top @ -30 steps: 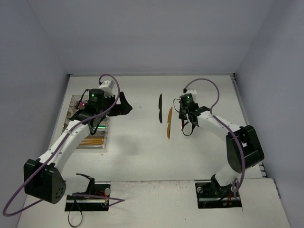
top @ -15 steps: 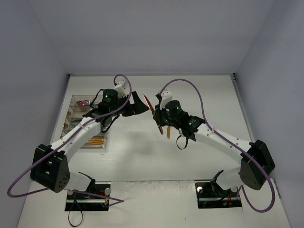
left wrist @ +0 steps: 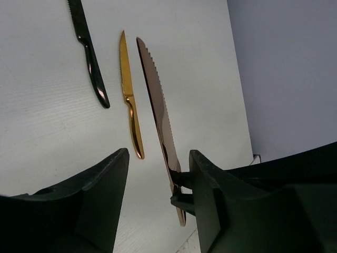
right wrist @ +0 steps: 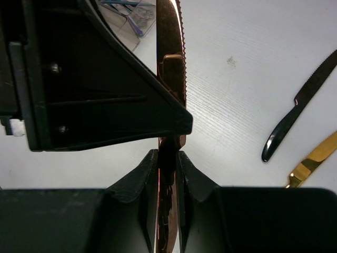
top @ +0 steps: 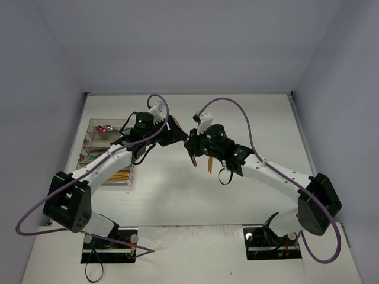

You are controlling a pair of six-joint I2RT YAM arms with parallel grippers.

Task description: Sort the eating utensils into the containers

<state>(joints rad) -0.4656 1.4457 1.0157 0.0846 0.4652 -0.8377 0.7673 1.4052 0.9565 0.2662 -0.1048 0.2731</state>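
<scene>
— White tabletop, pale lilac walls, both arms reaching to the middle. What am I looking at?

— A handover, by my reading. I have the right gripper (right wrist: 167, 154) pinched tight on the handle of the copper knife (left wrist: 157, 95), held up off the table with the blade reaching into the other arm's gap.

— And the left gripper (left wrist: 158, 155)?

— Jaws apart, one finger on each side of the knife in its own wrist view. From the right wrist camera, one of its black fingers (right wrist: 105, 105) sits just beside the blade. I cannot tell whether it touches. It has no hold yet.

— Why pass it at all?

— The tray (top: 89, 139) sits at the left edge of the table, close to the left arm and well apart from the right arm's side. I judge the right arm picks up there and feeds the left, which can lay the knife lengthwise in a compartment.

— What else is out?

— A gold knife (left wrist: 129, 95) and a black knife (left wrist: 89, 55) lie flat side by side near the middle. The tray already holds several pieces, with a pink spoon (top: 105, 127) at its far end.

— Risk?

— If I open the right jaws before the left ones close, the knife drops. I'd want a square clamp first.
</scene>
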